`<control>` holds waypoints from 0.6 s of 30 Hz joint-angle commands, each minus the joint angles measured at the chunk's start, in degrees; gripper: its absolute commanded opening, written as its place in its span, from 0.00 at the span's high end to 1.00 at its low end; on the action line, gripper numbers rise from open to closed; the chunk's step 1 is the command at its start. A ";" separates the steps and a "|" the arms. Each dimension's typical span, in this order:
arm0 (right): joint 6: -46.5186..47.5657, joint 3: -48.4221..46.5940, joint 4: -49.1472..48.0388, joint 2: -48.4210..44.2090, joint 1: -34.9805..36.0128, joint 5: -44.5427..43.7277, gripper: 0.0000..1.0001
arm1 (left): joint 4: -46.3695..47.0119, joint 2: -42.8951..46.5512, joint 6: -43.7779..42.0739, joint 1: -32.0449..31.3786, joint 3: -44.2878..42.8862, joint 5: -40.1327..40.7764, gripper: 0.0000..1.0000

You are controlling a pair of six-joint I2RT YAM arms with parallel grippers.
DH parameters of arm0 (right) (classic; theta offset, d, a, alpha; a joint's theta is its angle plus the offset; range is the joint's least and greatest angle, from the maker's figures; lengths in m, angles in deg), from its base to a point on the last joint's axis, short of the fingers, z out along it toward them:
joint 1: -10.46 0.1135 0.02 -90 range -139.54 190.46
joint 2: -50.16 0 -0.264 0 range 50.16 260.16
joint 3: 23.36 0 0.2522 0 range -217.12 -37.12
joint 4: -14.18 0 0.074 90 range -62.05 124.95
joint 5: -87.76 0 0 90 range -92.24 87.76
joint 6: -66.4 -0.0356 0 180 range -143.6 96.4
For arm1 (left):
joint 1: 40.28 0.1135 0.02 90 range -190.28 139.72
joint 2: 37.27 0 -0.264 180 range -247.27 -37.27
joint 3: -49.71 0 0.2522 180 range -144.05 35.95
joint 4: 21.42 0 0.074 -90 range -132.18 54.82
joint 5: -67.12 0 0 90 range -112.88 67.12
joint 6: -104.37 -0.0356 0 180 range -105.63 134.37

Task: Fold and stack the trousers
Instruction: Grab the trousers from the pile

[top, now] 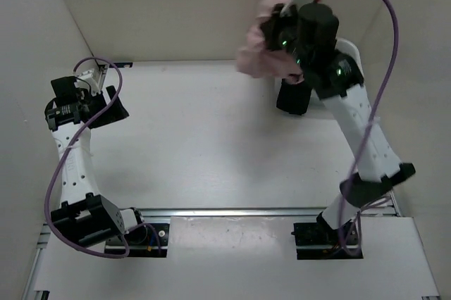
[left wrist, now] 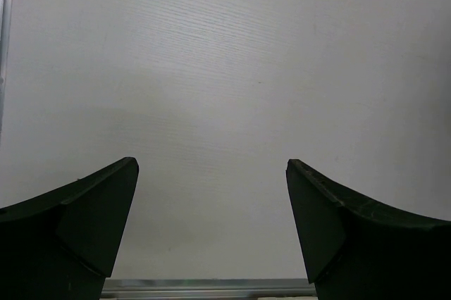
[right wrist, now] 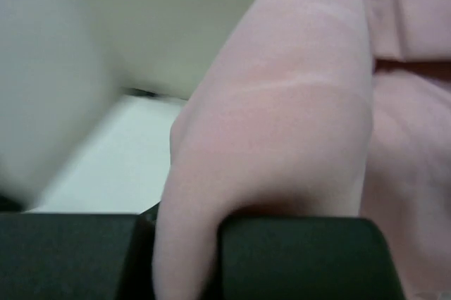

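Trousers (top: pixel 255 55) bunched at far right by the pale far wall (top: pixel 176 4) — right gripper (right wrist: pixel 184 233) fingers clamped on a pink fold, purple cable (top: pixel 390 32) arching above the arm — left gripper (left wrist: pixel 211 201) fingers wide apart over bare white table (top: pixel 204 138) at left.

The white table surface (top: pixel 211 138) occupies the frame centre. Plain off-white panels enclose it: back wall (top: pixel 176 4) at top, left side wall (top: pixel 25 67), right side wall (top: pixel 426 67). A metal rail (top: pixel 232 210) crosses the lower frame. Lighting is even and diffuse.
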 commanded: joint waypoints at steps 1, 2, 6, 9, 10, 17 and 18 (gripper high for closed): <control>2.39 -0.47 -9.32 -9.89 16.05 -4.15 1.00 | 0.94 4.06 -0.01 0.01 0.66 -3.05 0.03; 0.72 0.42 -9.87 -10.60 17.66 -4.67 1.00 | 0.94 4.07 -0.01 0.01 0.66 -3.05 0.02; -10.24 5.86 -8.04 -11.22 20.05 -6.08 1.00 | 0.94 5.21 -0.01 0.01 -1.27 -2.44 0.00; -16.24 11.66 -2.77 -11.22 20.67 -9.76 1.00 | 0.41 5.21 -0.01 0.01 -3.99 -0.41 0.00; -19.30 13.42 -1.71 -11.22 20.67 -10.65 1.00 | -0.20 5.73 -0.01 0.01 -3.99 0.37 0.00; -35.93 32.72 9.37 -11.75 16.28 -12.78 0.89 | -1.35 6.88 -0.01 0.01 -4.79 4.14 0.00; -36.47 35.38 9.37 -12.27 14.53 -11.11 0.78 | -1.35 6.27 -0.01 0.01 -4.26 4.94 0.00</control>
